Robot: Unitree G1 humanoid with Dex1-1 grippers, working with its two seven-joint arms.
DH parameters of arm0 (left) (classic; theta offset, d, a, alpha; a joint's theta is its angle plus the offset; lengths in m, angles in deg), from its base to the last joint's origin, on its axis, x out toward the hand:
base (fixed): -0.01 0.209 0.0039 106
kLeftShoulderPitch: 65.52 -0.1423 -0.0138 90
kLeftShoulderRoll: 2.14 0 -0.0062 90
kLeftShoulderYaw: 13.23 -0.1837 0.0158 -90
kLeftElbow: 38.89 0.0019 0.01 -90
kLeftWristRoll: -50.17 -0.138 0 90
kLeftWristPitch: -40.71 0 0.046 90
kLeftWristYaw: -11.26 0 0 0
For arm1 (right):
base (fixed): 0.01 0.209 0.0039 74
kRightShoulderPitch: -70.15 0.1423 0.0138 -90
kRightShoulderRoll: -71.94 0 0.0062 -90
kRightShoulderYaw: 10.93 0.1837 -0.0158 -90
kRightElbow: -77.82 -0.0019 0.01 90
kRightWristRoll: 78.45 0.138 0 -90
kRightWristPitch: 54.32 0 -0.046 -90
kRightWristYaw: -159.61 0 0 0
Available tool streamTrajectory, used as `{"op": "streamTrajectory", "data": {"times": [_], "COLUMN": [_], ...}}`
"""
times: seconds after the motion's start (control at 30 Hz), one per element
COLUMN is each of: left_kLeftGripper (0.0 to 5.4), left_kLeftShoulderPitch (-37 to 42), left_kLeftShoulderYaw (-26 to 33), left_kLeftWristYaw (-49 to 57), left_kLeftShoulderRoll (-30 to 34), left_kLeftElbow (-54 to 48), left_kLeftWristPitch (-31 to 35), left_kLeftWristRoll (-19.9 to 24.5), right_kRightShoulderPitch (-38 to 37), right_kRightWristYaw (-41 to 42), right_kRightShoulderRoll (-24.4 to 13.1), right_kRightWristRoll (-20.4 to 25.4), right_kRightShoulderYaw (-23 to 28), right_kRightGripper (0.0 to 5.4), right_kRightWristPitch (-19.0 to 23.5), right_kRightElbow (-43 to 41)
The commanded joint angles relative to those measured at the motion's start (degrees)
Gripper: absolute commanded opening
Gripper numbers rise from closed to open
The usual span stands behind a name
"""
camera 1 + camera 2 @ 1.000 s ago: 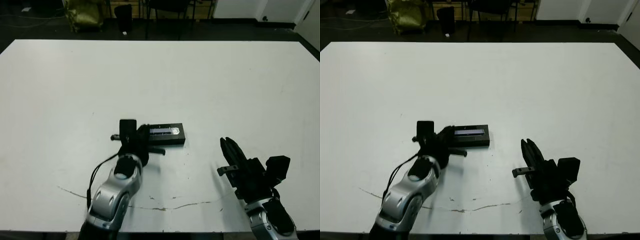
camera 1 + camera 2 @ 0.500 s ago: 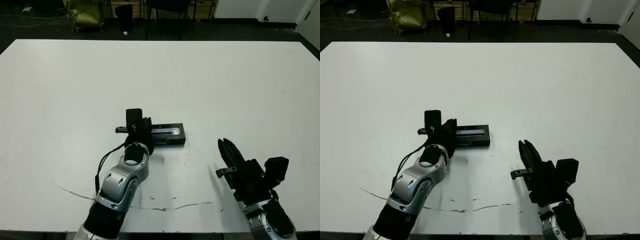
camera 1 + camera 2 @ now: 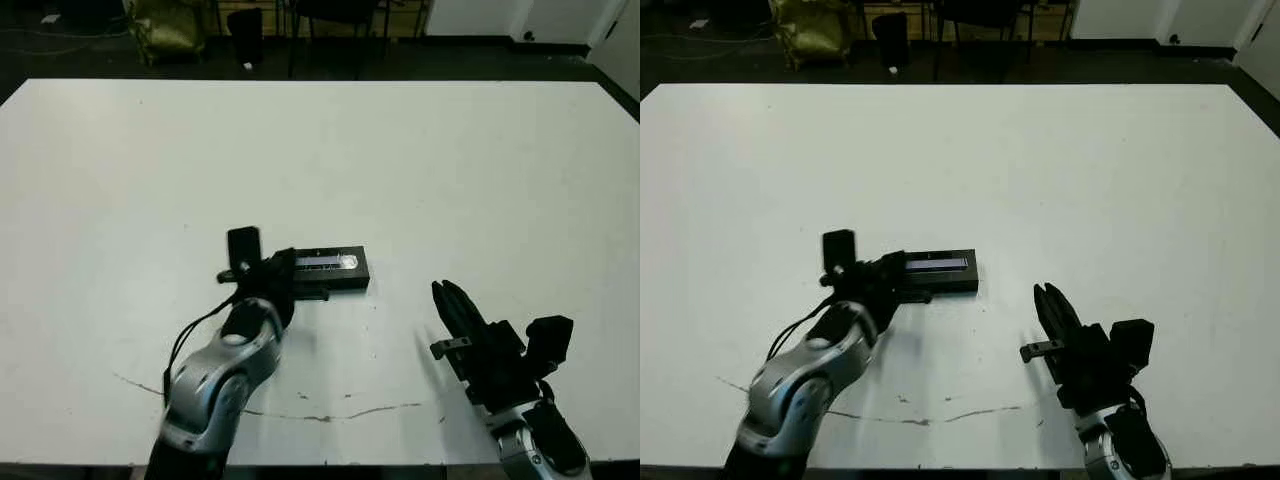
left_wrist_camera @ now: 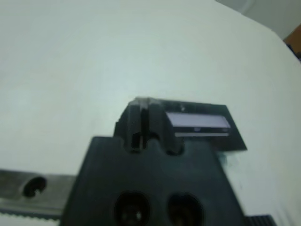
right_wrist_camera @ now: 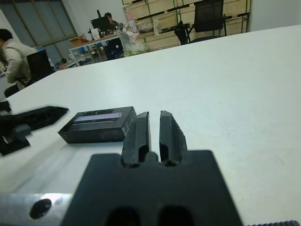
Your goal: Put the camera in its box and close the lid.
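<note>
Closing stage, judged: lid point(image 3: 333, 264) sits on the box point(image 5: 94, 132), camera unseen. Left gripper point(image 3: 283, 270), fingers together, empty, touches the lid's end; right gripper point(image 3: 452, 304), pinched empty, near. Next: confirm seating.

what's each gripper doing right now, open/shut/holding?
Left gripper: shut, holding nothing, fingertips at the end of the closed box's lid.
Right gripper: shut, empty, apart from the box.

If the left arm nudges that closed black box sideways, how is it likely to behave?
The box looks flat and low, so it should slide rather than tip. Its crisp edges in the right wrist view suggest it is stiff. It seems small beside the left gripper, so probably light, and may pivot if pushed off-centre.
</note>
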Motion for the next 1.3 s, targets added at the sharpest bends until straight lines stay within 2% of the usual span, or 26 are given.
{"op": "streamTrajectory", "data": {"times": [0.03, 0.17, 0.27, 0.4, 0.43, 0.57, 0.7, 0.8, 0.9, 1.03, 1.13, 1.23, 1.3], "left_kLeftGripper": [0.01, 0.01, 0.01, 0.01, 0.01, 0.01, 0.01, 0.01, 0.01, 0.01, 0.01, 0.01, 0.01], "left_kLeftShoulderPitch": [-0.31, 1.10, 1.54, 0.66, 0.24, -2.77, -6.53, -10.25, -12.77, -14.86, -15.25, -14.66, -13.98], "left_kLeftShoulderYaw": [3.98, 9.38, 12.54, 15.08, 15.80, 18.86, 19.23, 18.88, 18.87, 19.14, 19.09, 19.16, 19.51], "left_kLeftWristYaw": [-0.87, -1.50, -3.17, -5.20, -5.63, -9.75, -14.35, -18.95, -21.15, -23.56, -24.11, -23.73, -22.84], "left_kLeftShoulderRoll": [-0.92, 0.01, 1.19, 1.69, 1.56, 2.50, 5.55, 7.28, 6.63, 5.14, 4.40, 4.34, 5.00], "left_kLeftElbow": [-3.54, -5.59, -5.96, -6.70, -7.13, -9.61, -11.61, -11.17, -9.05, -3.91, -0.07, 2.53, 2.06], "left_kLeftWristPitch": [-0.39, -0.49, -1.34, -3.36, -4.06, -8.27, -14.87, -23.62, -31.77, -43.21, -49.48, -52.39, -50.40], "left_kLeftWristRoll": [0.96, 2.17, 2.71, 2.79, 3.17, 5.35, 2.42, -0.99, -3.39, -5.46, -6.89, -7.96, -7.79], "right_kRightShoulderPitch": [-0.33, -0.32, -0.23, -0.13, 0.02, 0.07, 0.08, 0.86, 1.93, 4.39, 6.28, 8.10, 9.34], "right_kRightWristYaw": [0.51, 0.00, 0.82, 0.60, 1.49, 0.88, 0.06, 0.02, -1.71, -1.03, -1.87, -1.95, -1.95], "right_kRightShoulderRoll": [-0.44, -0.65, -0.39, -0.29, -0.41, -0.65, -0.69, -0.64, -0.78, -0.96, -1.23, -1.52, -1.35], "right_kRightWristRoll": [0.23, 0.05, 0.57, 1.15, 1.39, 1.74, 0.34, 0.54, 0.31, 1.19, 0.73, 0.05, -0.72], "right_kRightShoulderYaw": [0.48, 0.63, 0.64, 0.70, 0.80, 1.29, 1.23, 1.75, 2.38, 3.81, 4.49, 4.72, 4.68], "right_kRightGripper": [0.00, 0.00, 0.00, 0.00, 0.00, 0.00, 0.00, 0.00, 0.00, 0.00, 0.00, 0.00, 0.00], "right_kRightWristPitch": [-0.03, 1.15, -0.04, 0.75, -0.40, 0.85, 0.68, 0.18, 2.16, 1.11, 2.59, 2.35, 1.21], "right_kRightElbow": [1.15, 0.55, 1.19, 1.05, 1.74, 1.11, -0.03, -0.13, -1.57, -0.61, -0.98, -0.17, 1.22]}}
